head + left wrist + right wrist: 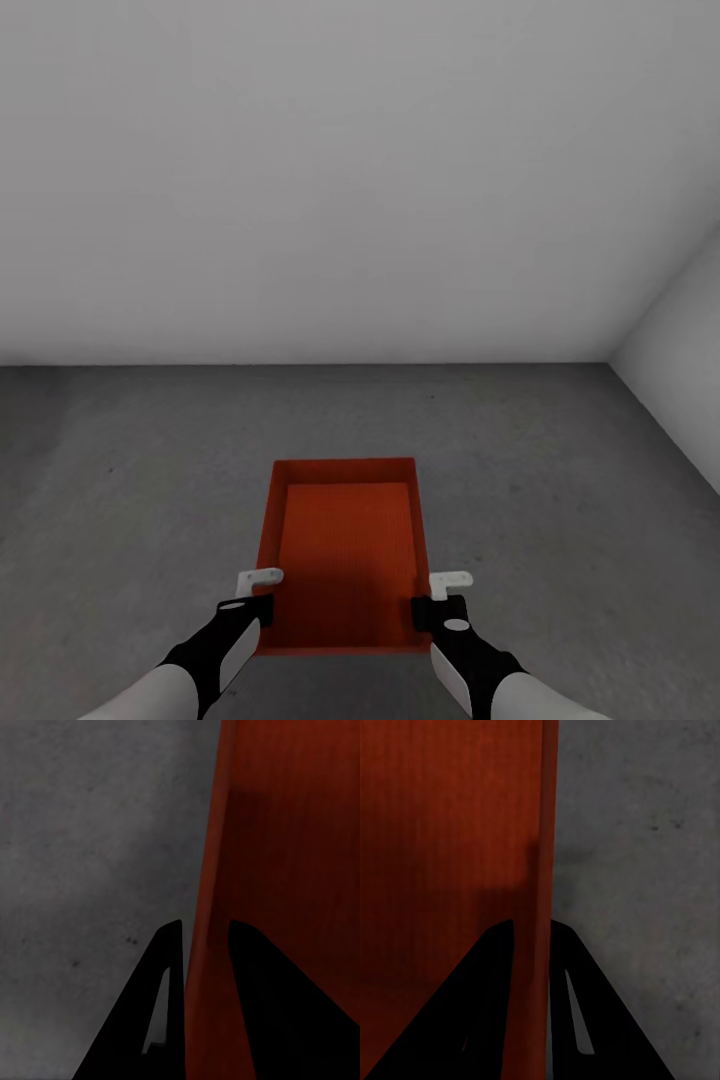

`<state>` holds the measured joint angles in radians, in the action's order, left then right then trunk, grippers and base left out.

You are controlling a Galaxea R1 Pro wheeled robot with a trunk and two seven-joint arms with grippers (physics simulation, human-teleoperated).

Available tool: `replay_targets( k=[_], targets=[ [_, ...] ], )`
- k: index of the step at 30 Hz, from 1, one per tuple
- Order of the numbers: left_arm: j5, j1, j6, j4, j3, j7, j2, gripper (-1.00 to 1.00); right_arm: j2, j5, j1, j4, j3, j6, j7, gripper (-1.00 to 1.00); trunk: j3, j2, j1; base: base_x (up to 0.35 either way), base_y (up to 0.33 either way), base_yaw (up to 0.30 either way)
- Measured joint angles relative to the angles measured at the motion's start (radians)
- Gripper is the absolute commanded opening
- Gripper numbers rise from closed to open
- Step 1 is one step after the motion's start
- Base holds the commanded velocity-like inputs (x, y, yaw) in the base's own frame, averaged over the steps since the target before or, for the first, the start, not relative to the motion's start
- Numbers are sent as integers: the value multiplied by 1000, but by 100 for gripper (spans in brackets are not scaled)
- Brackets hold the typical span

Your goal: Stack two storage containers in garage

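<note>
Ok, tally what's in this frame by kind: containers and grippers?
Containers: 1, red-orange container, both side walls gripped
Grippers: 2, left gripper, right gripper
Total: 3

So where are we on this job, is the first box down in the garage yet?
One storage container is in the garage, over the grey concrete floor near the white wall. Both pincers clamp its side walls: left pincer, right pincer. Whether it rests on the floor or hangs just above, I cannot tell. Left: release it, then fetch the second container and stack it on top.
</note>
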<state>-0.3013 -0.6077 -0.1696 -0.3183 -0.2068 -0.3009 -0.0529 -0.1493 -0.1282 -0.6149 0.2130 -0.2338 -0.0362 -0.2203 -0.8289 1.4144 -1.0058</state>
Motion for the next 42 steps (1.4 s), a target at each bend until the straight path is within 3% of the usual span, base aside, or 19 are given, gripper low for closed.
replay_targets(
  k=[42],
  targets=[
    [-1, 0, 2, 0, -1, 0, 0, -100, 0, 0, 0, 1, -1, -2, -1, -100, -132, 294, -161, 0, 0, 0]
  ],
)
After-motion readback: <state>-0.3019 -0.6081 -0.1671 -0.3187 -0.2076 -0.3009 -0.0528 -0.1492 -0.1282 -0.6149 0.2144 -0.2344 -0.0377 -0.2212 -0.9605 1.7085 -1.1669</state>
